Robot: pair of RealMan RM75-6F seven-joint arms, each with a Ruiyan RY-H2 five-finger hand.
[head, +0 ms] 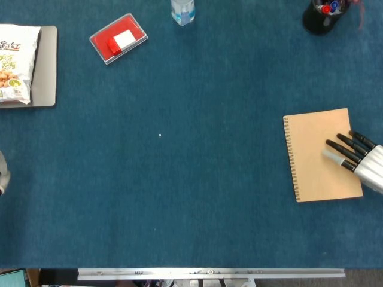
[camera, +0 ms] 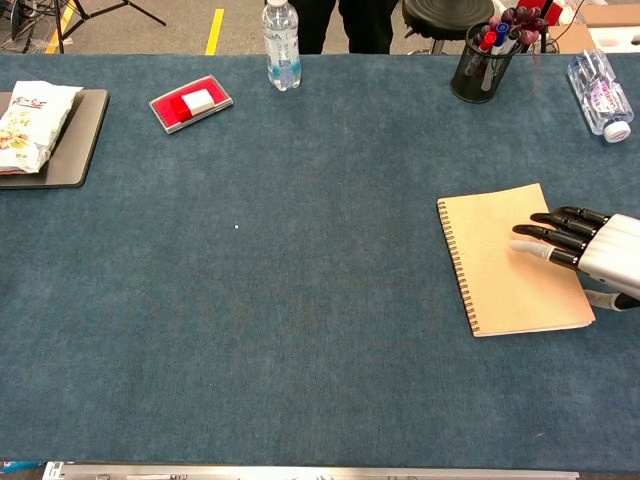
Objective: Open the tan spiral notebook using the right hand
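The tan spiral notebook (head: 320, 154) (camera: 505, 262) lies closed on the blue table, its wire spine along the left edge. My right hand (head: 358, 159) (camera: 585, 253) reaches in from the right, fingers stretched out flat and apart over the cover's right part, holding nothing. Whether the fingertips touch the cover cannot be told. Only a grey sliver of my left arm (head: 3, 173) shows at the left edge of the head view; the left hand itself is not seen.
A black pen cup (camera: 483, 58) and a lying bottle (camera: 598, 92) are at the back right. An upright water bottle (camera: 281, 44) and red box (camera: 190, 103) stand at the back. A snack bag (camera: 32, 112) rests on a grey tray (camera: 70, 150) far left.
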